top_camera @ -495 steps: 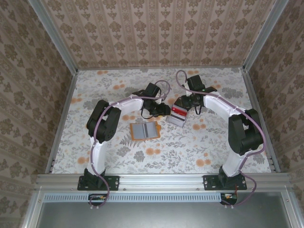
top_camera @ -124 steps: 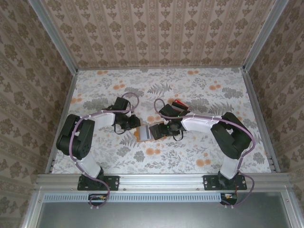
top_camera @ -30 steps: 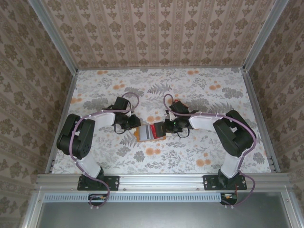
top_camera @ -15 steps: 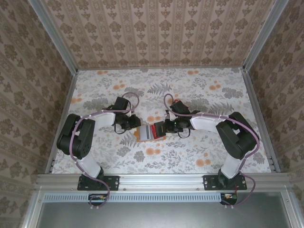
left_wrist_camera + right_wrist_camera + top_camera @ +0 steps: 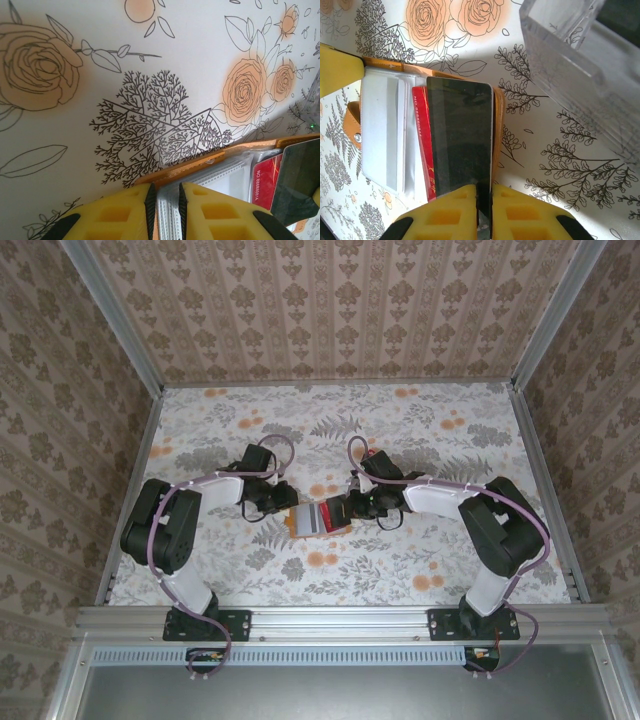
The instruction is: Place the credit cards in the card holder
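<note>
Since 16.5 s ago: both arms have come in from the far half of the table (image 5: 430, 570) to the card holder (image 5: 384, 65), and a red card (image 5: 420, 145) now sits in the holder's right half. The holder has shifted slightly toward the right edge. Over the last 0.5 s: almost no change.

Position: the card holder lies open, grey inside up. It is about midway between the table's left and right edges and a little nearer the near edge than the far one.

Left side: the left gripper (image 5: 166, 192) has its yellow fingers pressed almost together, pinching the holder's left edge at the grey inner sleeve.

Right side: the right gripper (image 5: 484, 192) has its fingers clamped on one long edge of a black card (image 5: 460, 130). The black card lies over the holder's right half and covers most of the red card, whose left strip shows.

A clear plastic rack (image 5: 580, 60) is near the holder, not touching it
</note>
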Tool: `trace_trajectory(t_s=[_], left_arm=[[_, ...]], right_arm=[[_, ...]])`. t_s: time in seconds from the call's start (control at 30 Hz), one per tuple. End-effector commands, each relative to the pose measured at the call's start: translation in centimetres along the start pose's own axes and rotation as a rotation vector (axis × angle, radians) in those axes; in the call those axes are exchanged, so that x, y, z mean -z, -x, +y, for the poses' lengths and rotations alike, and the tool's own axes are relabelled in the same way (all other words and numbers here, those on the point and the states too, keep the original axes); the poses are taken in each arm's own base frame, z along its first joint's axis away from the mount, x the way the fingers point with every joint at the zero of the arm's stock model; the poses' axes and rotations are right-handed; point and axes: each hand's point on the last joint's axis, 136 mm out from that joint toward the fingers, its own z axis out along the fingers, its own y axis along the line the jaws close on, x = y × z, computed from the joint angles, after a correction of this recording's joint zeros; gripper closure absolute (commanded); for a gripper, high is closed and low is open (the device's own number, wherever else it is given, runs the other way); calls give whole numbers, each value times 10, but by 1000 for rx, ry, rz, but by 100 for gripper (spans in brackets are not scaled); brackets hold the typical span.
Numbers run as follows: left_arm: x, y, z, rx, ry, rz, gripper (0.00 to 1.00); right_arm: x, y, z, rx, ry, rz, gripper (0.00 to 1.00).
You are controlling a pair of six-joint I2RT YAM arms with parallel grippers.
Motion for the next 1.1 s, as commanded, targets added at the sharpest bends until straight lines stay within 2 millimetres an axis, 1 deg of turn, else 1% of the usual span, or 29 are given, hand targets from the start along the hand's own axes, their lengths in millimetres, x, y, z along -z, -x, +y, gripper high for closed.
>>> trace_trajectory(t_s=[0.0,0.03,0.1,0.2,0.3,0.4,0.57,0.73,0.87,1.0,1.07], left_arm=[[-18,-47,40,72,143,160,78],[-18,-46,39,71,143,159,77],[-17,-46,39,70,144,159,77],[-18,-46,39,71,145,160,78],[-18,-46,40,73,144,159,78],[-18,-48,41,74,147,160,78],[-19,-48,42,75,148,164,77],[-19,-50,43,75,153,164,78],[-21,-50,44,78,153,167,77],[-20,-49,41,79,145,162,77],[-18,-47,38,74,140,153,77]], right_arm=[[-2,-12,-11,-20,-22,40,88],[-2,-12,-12,-20,-25,39,87],[0,-12,-13,-19,-35,38,79],[-1,-12,-15,-21,-37,40,80],[-2,-13,-17,-23,-42,43,87],[0,-14,-20,-22,-62,38,90],[-1,-15,-20,-21,-53,46,98],[8,-15,-17,-18,-43,36,98],[20,-14,-2,7,29,25,98],[29,-9,26,24,163,13,98],[33,-7,35,27,202,4,98]])
